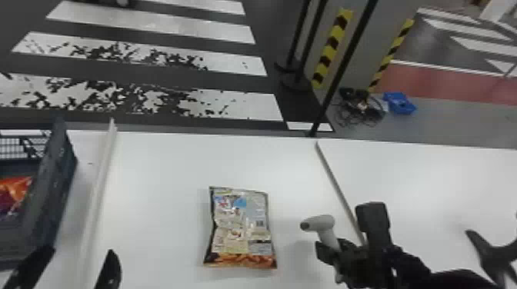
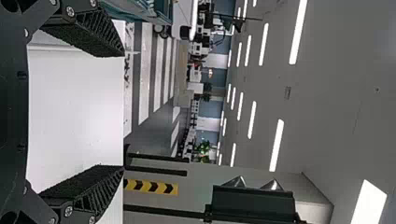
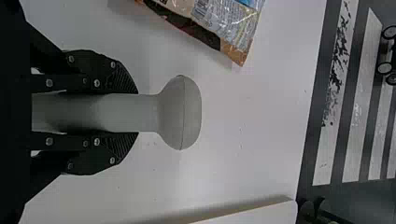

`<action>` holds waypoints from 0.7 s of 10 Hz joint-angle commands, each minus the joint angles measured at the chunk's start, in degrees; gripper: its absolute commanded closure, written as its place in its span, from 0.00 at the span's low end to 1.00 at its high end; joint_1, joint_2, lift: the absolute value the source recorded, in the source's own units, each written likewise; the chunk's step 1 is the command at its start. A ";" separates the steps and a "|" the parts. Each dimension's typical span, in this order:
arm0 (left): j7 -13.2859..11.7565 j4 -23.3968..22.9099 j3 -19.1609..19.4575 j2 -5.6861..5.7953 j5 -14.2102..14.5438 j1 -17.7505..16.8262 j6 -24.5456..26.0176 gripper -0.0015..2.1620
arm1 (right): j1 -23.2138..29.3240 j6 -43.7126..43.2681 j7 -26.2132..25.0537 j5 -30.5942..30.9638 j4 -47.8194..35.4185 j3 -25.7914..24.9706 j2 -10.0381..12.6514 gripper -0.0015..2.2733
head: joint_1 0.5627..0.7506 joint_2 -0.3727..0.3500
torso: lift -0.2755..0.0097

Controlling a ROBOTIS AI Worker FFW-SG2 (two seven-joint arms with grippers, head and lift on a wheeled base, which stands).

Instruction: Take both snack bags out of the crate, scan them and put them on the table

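Right gripper (image 1: 330,251), at the lower right of the head view, is clamped on the scanner (image 1: 323,223), whose nose points left. Just that way, low centre, a snack bag (image 1: 238,234) lies flat, long axis up and down the frame, barcode (image 1: 260,223) on the scanner's side; a short leftward swing should line them up. Left gripper (image 1: 79,255), spread, is nearer the crate (image 1: 57,180) at the left edge, orange bag (image 1: 15,188) inside. The left wrist view shows its fingers (image 2: 100,35) apart, nothing between. In the right wrist view they grip the scanner's handle, the snack bag beside it.

Snack bag (image 1: 243,226) flat on table (image 1: 161,173)
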 commanded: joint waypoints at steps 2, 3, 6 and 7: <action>-0.02 0.12 0.00 0.00 0.03 -0.05 0.13 0.07 | 0.50 4.39 0.32 -1.61 -3.32 2.03 2.14 0.96 | 0.70 0.20 | 0.64; 0.06 0.12 0.00 -0.09 0.03 -0.05 0.13 0.07 | 0.41 8.43 0.23 -1.17 -5.34 2.82 2.85 0.96 | 0.70 0.24 | 0.64; -0.02 0.38 -0.18 -0.18 -0.06 -0.05 0.13 0.07 | 0.41 11.60 0.15 -0.64 -9.30 4.40 4.52 0.98 | 0.70 0.31 | 0.64; -0.02 0.56 -0.53 -0.18 -0.06 -0.23 0.13 0.07 | 0.15 12.12 0.15 -0.29 -9.56 5.19 4.78 0.98 | 0.70 0.32 | 0.64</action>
